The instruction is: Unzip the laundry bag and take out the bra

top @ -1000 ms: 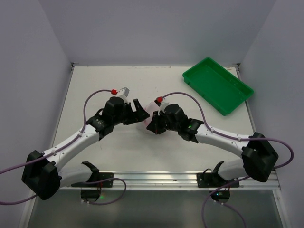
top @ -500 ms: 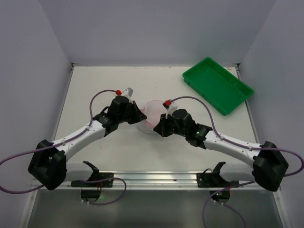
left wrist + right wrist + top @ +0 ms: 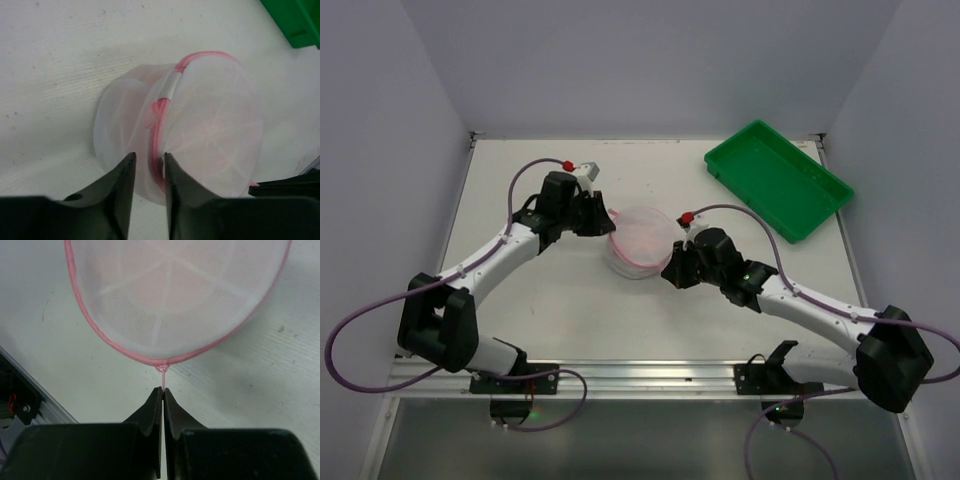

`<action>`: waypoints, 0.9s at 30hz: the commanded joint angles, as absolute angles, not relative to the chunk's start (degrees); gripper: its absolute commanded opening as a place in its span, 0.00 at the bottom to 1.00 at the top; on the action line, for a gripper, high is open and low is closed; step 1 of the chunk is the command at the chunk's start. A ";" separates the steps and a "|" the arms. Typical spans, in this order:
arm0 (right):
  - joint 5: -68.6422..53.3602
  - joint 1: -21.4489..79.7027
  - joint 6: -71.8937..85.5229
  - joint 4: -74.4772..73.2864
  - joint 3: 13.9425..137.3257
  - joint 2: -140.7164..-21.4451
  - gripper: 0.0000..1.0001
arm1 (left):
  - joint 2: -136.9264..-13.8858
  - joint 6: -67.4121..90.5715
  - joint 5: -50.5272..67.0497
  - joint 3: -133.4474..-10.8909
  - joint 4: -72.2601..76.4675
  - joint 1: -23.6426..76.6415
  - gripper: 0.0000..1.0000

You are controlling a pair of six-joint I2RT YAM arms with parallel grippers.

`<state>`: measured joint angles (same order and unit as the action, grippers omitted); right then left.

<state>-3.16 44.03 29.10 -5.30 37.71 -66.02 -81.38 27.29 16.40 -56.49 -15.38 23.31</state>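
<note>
The laundry bag, a white mesh drum with pink zip trim, lies mid-table. Something pale pink shows faintly through its mesh. My left gripper is at the bag's left edge. In the left wrist view its jaws stand narrowly apart, open around the bag's rim, with the pink zip seam between them. My right gripper is just off the bag's near right edge. In the right wrist view it is shut on the thin pink zip pull, which hangs from the trim of the bag's round lid.
A green plastic tray sits at the far right of the table, and its corner shows in the left wrist view. A metal rail runs along the near edge. Grey walls enclose the table on three sides.
The left gripper has moved away and left to the bag's left rim. The right gripper has drawn back towards the near right with the zip pull. The bag's lid, hidden before, now shows.
</note>
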 commanded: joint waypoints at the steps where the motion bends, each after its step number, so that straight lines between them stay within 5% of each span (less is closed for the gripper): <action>1: -9.13 45.52 28.91 -1.60 42.18 -70.99 0.00 | -81.13 23.37 17.31 -60.47 -16.17 21.80 0.38; 2: -10.45 45.79 30.13 -0.89 44.19 -72.32 0.00 | -80.60 26.42 17.40 -60.12 -15.82 21.80 0.73; 3: -11.07 46.14 30.76 -0.36 45.25 -73.29 0.00 | -78.51 28.11 17.05 -59.42 -15.12 21.80 0.86; 4: -11.77 46.58 31.54 1.21 46.05 -74.17 0.00 | -77.01 30.21 16.62 -56.89 -14.60 21.80 0.96; 6: -13.01 46.93 34.09 4.91 48.24 -76.72 0.00 | -72.00 34.71 14.51 -53.89 -13.80 21.80 1.00; 15: -12.48 49.39 36.74 8.00 55.54 -84.46 0.00 | -56.87 48.94 8.97 -37.89 -11.52 23.55 1.00; 22: -12.04 51.15 36.04 7.03 55.72 -84.82 0.00 | -60.11 54.39 8.17 -35.51 -4.76 26.54 0.85; 24: -11.78 51.15 35.68 6.86 54.85 -84.38 0.00 | -61.08 55.37 8.35 -35.16 -1.15 26.63 0.74; 27: -9.94 51.15 34.72 6.24 53.18 -82.62 0.00 | -62.05 55.72 6.86 -35.51 1.32 26.54 0.39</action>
<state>-11.46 50.87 35.79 5.15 53.63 -85.10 -61.69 53.56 8.67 -35.35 -5.98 26.39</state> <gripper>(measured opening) 0.010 0.441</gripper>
